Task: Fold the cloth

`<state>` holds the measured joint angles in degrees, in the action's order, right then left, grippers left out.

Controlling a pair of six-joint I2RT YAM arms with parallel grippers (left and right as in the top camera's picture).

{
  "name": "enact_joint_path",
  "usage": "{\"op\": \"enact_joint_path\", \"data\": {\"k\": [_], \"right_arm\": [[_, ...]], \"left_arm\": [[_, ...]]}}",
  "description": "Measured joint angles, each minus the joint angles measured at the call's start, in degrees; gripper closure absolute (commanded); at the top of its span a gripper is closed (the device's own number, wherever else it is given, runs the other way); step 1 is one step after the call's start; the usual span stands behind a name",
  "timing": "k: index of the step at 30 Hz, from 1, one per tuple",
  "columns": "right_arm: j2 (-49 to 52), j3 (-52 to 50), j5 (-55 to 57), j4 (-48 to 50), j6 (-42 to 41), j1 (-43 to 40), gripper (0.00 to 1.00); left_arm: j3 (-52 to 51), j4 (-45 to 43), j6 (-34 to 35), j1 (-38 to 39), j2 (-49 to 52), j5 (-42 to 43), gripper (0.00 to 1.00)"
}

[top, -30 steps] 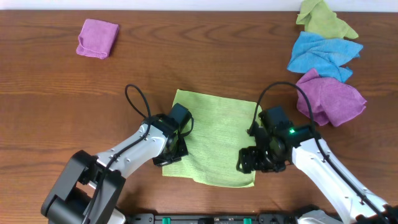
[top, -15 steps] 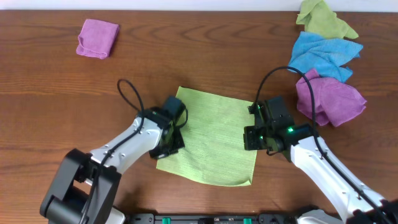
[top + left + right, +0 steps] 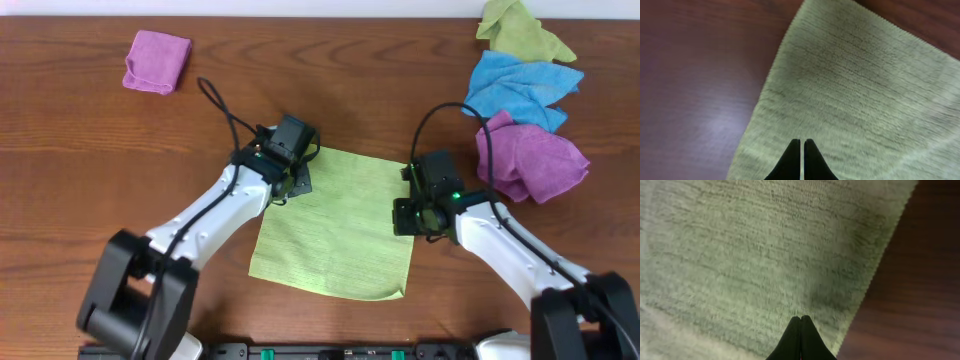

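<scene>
- Overhead view: the cloth is lying spread flat as a single layer, near the middle of the worktop toward its front edge.
- Progress: no fold is showing; judging from this, the whole task is remaining.
- Left gripper is sitting clenched over the cloth's far-left corner; its fingertips are pressing together above the weave, with no fabric visibly pinched between them.
- Right gripper is sitting clenched at the cloth's right edge; its fingertips are meeting with nothing evidently caught.
- Other stock: a folded purple cloth is resting at the far-left; a crumpled cloth pile is lying at the far-right corner.
- Hard to make out: both gripper bodies are hiding the cloth beneath them; whether the tips are touching the fabric is unclear.
</scene>
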<state>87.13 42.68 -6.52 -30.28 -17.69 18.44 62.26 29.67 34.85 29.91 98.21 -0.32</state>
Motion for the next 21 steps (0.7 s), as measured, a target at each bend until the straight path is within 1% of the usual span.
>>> {"op": "enact_joint_path", "data": {"k": [10,15,21], "right_arm": [[2.6,0.0,0.2,3.3,0.0,0.0,0.99],[3.8,0.0,1.0,4.9,0.0,0.0,0.99],[7.3,1.4,0.6,9.9,0.0,-0.9,0.99]], "left_arm": [[0.0,-3.4,-1.7,1.3,8.6,0.3,0.94],[0.1,-3.8,-1.9,1.4,9.0,-0.6,0.94],[0.1,-2.4,-1.6,1.3,9.0,-3.3,0.94]]}}
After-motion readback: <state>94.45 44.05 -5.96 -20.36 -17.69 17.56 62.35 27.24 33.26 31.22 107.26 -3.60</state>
